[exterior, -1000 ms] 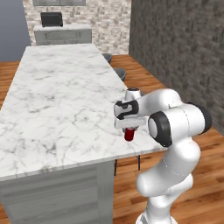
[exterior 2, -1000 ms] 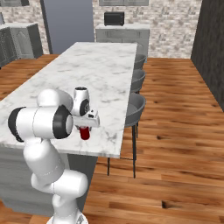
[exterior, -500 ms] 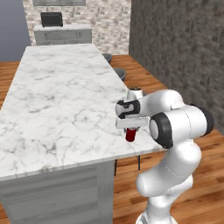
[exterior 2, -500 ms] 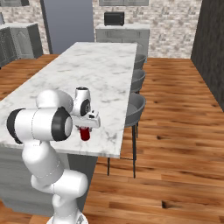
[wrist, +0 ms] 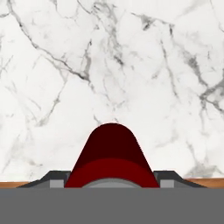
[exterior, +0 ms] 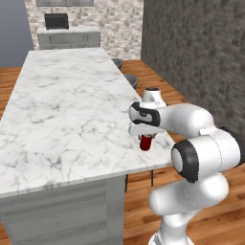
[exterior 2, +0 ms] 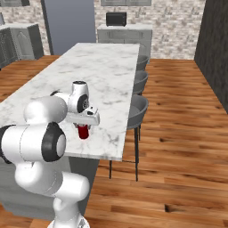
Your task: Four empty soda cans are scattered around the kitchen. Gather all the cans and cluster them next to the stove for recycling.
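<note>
Still, the fingers (exterior: 146, 141) grip the red can (exterior: 145, 143) above the marble table (exterior: 67, 110); the can has shifted slightly since the earlier frame.

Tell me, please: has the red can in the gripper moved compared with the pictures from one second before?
Yes. The soda can sits in the gripper a little higher and nearer the robot's base, by the marble counter's near right corner in both base views.

Soda can (exterior: 146, 142): upright in the gripper (exterior: 145, 139), above the near right corner of the desk (exterior: 67, 110). Stools (exterior 2: 138, 104): in a row along the desk's right side. Microwave (exterior 2: 116, 18): on the counter (exterior 2: 124, 32) beyond the desk's far end.
</note>
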### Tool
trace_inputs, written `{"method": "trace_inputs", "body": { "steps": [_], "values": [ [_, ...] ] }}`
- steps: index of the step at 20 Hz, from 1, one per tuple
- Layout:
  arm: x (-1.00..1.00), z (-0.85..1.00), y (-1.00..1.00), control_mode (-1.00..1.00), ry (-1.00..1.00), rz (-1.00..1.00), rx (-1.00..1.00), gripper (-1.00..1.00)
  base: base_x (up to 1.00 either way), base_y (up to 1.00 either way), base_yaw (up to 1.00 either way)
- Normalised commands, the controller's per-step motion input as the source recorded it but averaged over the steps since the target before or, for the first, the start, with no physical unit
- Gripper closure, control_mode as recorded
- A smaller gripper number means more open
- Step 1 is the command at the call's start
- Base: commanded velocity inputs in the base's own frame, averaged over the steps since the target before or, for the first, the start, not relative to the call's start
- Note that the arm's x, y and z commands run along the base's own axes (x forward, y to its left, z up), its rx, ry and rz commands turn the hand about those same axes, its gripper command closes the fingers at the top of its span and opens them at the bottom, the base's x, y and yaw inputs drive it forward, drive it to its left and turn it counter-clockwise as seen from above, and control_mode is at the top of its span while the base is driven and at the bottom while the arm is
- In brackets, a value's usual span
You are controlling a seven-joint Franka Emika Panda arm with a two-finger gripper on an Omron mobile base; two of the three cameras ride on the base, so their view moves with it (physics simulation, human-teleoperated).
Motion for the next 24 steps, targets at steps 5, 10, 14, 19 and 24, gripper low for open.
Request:
{"method": "trace_inputs", "body": {
  "steps": [5,10,14,19,24],
  "values": [
    [-0.40,0.54,-0.01,-1.00,0.00,0.00,0.00,1.00,0.00,0.00,0.00],
    [-0.28,0.51,0.00,-1.00,0.00,0.01,0.00,1.00,0.00,0.00,0.00],
    [-0.15,0.28,0.01,-1.00,0.00,0.02,0.00,1.00,0.00,0.00,0.00],
    [-0.15,0.16,0.00,-1.00,0.02,0.02,0.00,1.00,0.00,0.00,0.00],
    [-0.29,0.18,0.00,-1.00,0.01,0.01,0.00,1.00,0.00,0.00,0.00]
  ]
}}
